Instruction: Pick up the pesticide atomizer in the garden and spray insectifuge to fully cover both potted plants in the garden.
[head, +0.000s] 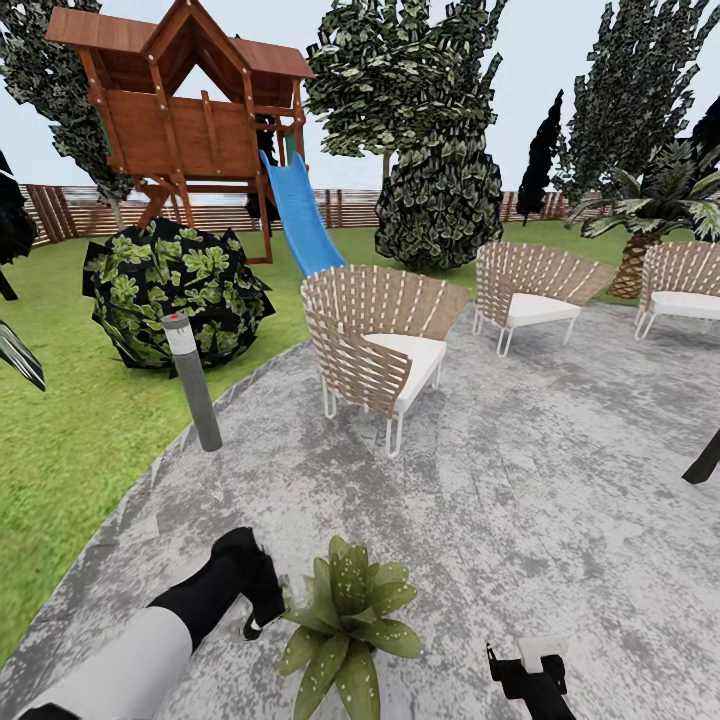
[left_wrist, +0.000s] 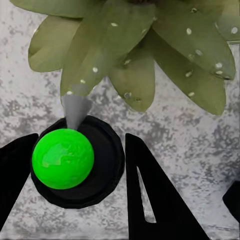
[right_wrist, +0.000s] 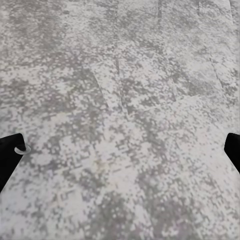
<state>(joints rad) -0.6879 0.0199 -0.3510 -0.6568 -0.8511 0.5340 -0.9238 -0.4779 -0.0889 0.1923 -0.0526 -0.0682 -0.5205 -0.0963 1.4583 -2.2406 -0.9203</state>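
Pesticide atomizer, bright green on a black round base, sits clamped between the left pincer fingers just beside a speckled potted plant on the grey patio, while the right pincer hangs spread wide over bare paving.

Potted plant just beside left gripper; bare patio open rightward; chair well ahead.

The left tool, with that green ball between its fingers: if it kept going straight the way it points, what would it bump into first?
Most likely the speckled leaves of the potted plant, which spread right ahead of the left tool and its atomizer. Below them lies the grey patio; the gap is hard to judge.
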